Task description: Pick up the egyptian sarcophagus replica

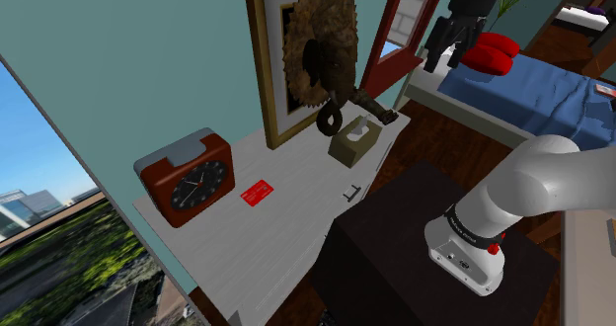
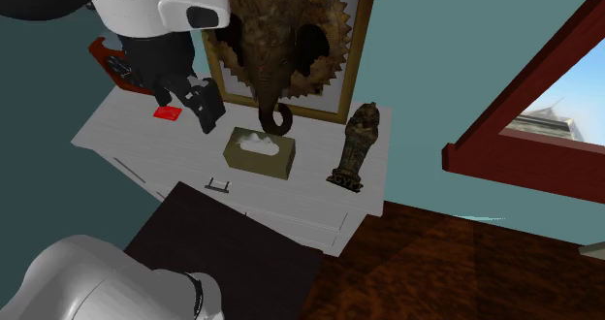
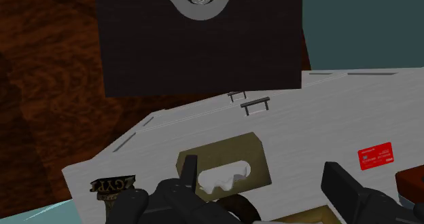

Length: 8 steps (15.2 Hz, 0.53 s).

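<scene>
The arm [image 1: 553, 181] sweeps up from its stand [image 3: 197, 46], white links bent high, and the gripper [image 2: 194, 103] hangs in the air over the dresser [image 2: 320, 200], pointing down at it. Its black fingers [image 3: 343, 185] are spread wide, nothing between them but air, and the wrist view looks past them onto the tissue box [image 2: 260, 153] far below. The sarcophagus [image 2: 356, 144] lies flat at the dresser's end on the second exterior view's right, beside the tissue box and well apart from the gripper. It is a dark, bronze-brown mummy figure, narrow and rounded, on a small squared base with lettering on it. The tissue box is olive, with white tissue puffing from its slot. Above both hangs a brown elephant head [image 2: 276, 47] with a curled trunk, set in a gilt frame [image 2: 361, 37]. Toward the other end lie a flat red card [image 1: 258, 192] and a red-brown clock [image 1: 188, 181] with a dark face. The dresser top is pale, streaked white, with a dark handle [image 3: 255, 105] on its front. The walls [image 1: 128, 57] are teal, the floor [image 2: 465, 270] dark wood, a blue bed [image 1: 533, 92] carries red pillows [image 1: 492, 52], and a red-framed window [image 2: 514, 124] shows sky.
</scene>
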Available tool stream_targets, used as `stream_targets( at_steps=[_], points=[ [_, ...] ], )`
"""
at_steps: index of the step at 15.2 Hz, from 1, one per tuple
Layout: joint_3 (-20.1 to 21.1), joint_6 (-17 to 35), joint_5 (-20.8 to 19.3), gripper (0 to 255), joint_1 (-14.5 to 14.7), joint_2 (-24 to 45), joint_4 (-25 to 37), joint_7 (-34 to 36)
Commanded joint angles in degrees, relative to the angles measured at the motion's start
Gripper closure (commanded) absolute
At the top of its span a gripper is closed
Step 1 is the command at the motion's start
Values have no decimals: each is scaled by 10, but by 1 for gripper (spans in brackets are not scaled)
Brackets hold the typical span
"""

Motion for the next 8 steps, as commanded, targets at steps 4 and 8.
stream_targets(
  at_steps=[4,8],
  points=[
    [-22,59,-18,0,-6,3,-45,-34],
    [-52,142,-40,0,-15,21,-94,-78]
  ],
)
